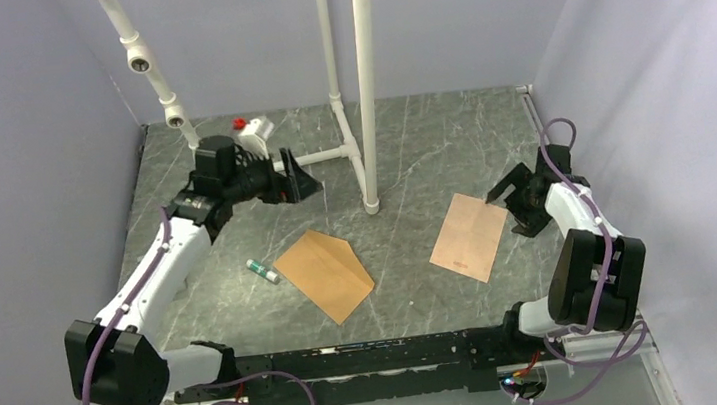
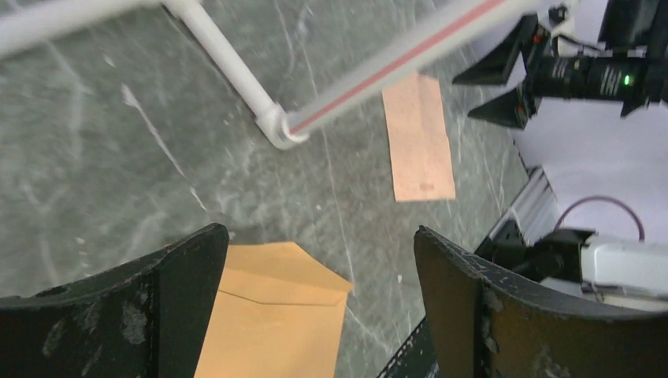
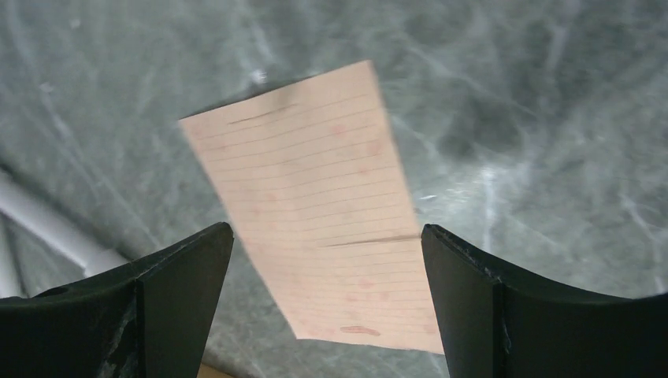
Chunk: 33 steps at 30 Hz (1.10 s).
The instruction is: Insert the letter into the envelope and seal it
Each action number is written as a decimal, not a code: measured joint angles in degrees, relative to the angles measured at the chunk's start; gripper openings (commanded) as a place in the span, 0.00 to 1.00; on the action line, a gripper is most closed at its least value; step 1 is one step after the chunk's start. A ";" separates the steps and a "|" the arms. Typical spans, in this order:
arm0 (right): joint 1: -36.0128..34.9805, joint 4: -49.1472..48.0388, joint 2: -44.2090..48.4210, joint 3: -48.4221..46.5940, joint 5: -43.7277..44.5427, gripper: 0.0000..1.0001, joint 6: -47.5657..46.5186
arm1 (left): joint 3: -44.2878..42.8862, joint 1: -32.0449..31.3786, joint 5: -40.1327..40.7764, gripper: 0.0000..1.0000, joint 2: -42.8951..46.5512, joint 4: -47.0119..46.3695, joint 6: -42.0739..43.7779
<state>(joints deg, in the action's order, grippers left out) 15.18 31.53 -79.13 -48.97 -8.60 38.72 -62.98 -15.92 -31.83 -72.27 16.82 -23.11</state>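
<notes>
The left tool [image 1: 295, 181] gapes wide over the counter [image 1: 429, 145], holding nothing; the right tool [image 1: 517, 208], also wide, hovers beside the letter [image 1: 469, 237]. The envelope [image 1: 324, 274] lies apart.

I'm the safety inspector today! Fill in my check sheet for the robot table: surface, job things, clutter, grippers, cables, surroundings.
Surface: grey marbled table, no spills seen.
Job's things: pale letter flat on the right; brown envelope flat in the middle, apart from it, letter not inside.
Clutter: small tube beside the envelope; white-and-red thing at the back.
Grippers: left gripper open, empty; right gripper open, empty, at the letter.
Cables: purple cables along both arms.
Surroundings: white pipes, pale walls.
</notes>
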 measured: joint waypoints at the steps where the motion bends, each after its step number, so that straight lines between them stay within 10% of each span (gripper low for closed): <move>1: 1.16 0.11 -0.11 0.90 0.48 0.88 -0.17 | 1.46 -1.57 0.11 0.93 0.26 -0.35 0.07; 11: 3.32 -1.38 -6.78 4.33 -3.89 0.70 -1.42 | 9.25 -15.74 3.15 0.90 1.38 -4.37 2.67; 20: 1.31 -7.93 -6.27 8.96 -14.05 0.63 1.09 | -7.15 -34.84 15.82 0.80 -12.02 2.23 14.16; 24: -3.30 -11.63 -5.42 11.43 -16.79 0.59 4.00 | -14.03 -38.27 17.14 0.52 -21.03 3.72 16.70; 33: -7.02 -7.32 3.39 13.88 -7.65 0.64 7.54 | -25.33 -43.17 18.27 0.23 -39.28 7.43 20.85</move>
<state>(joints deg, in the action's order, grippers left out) 8.16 24.21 -75.75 -35.09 -16.25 46.26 -88.31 -59.09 -13.56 -111.55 24.25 -2.26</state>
